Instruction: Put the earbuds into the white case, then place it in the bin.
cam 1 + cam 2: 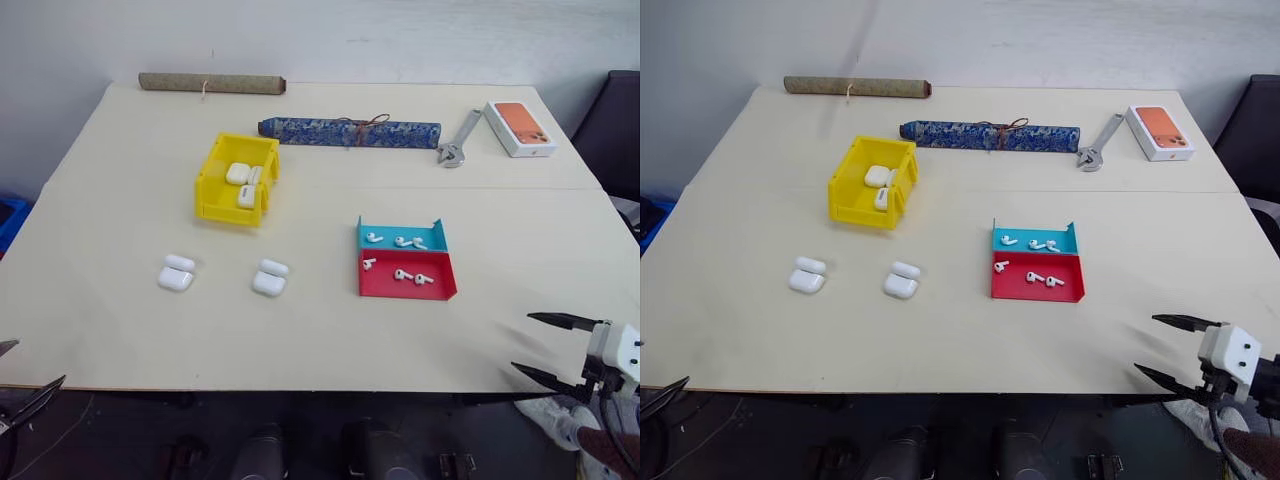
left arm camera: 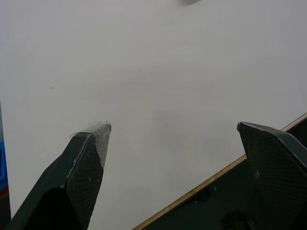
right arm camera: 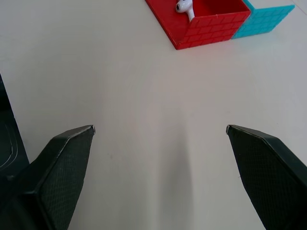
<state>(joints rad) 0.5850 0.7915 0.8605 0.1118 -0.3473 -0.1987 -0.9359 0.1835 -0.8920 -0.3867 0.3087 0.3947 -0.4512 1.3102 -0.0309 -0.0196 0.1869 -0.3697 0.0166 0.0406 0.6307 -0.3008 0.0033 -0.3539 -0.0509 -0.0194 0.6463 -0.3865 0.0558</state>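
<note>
Both of my hands hang wide and empty at the tabletop's (image 1: 120, 340) near edge, right hand (image 1: 545, 348), left hand (image 1: 25, 375). Three white cases are already in the bin; earbuds (image 1: 403, 273) lie in the red tray (image 1: 440, 288); left of it two white cases (image 1: 269, 278) wait open, the yellow bin (image 1: 215, 185) beyond. Next, I judge, a fine pinch on one earbud.

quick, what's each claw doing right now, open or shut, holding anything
left claw: open, holding nothing
right claw: open, holding nothing, at the table's near edge
</note>
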